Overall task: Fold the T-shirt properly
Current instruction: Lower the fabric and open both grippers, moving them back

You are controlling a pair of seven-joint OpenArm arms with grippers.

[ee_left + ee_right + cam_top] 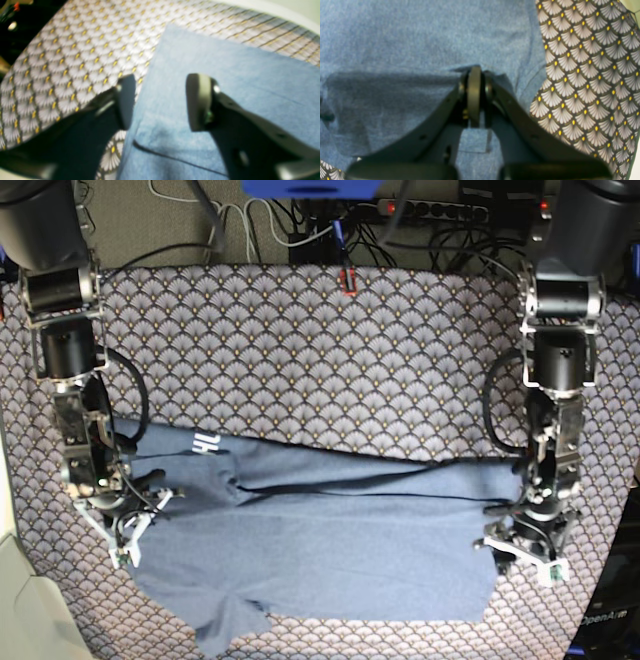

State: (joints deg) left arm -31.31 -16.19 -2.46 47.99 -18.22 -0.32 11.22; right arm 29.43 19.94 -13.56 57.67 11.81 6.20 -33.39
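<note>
My left pincer (160,102) stands half open, holding nothing, astride the T-shirt (330,550) edge directly beneath it. My right pincer (475,82) is pinched shut on a fold of cloth. The shirt's long axis runs between them across the table cover (300,350).

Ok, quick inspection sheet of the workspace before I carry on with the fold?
Surface: scallop-patterned table cover, bare above the garment.
Job's things: T-shirt spread wide, part-folded, white lettering showing near its upper edge by the right arm.
Clutter: nothing seen.
Grippers: left gripper open above the shirt's edge, holding nothing; right gripper shut on a pinch of T-shirt.
Cables: cables and a power strip behind the table.
Surroundings: floor beyond the table.
</note>
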